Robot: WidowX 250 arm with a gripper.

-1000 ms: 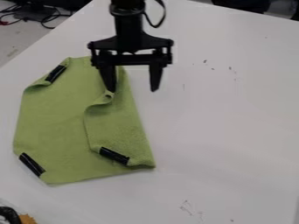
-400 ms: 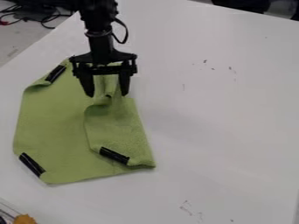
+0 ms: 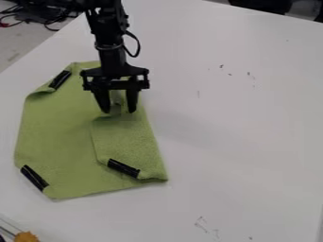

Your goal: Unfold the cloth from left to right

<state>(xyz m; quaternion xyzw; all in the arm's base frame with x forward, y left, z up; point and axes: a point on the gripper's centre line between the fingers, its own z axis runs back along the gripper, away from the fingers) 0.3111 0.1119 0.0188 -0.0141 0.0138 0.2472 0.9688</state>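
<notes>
- The green cloth (image 3: pixel 56 132) is lying on the left side of the tabletop (image 3: pixel 246 142), its main layer looking mostly spread
- Its right-hand flap (image 3: pixel 129 142) is still folding back leftward over that layer, a black strip (image 3: pixel 123 168) sitting near its lower end, so I am judging the unfolding as unfinished
- My pincer (image 3: pixel 118 112) is hanging at the flap's upper end, fingers apart
- I am reckoning that gripping this end and drawing it rightward is remaining

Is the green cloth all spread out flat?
No, the soft green cloth is partly folded: its right side lies doubled over on top.
</notes>
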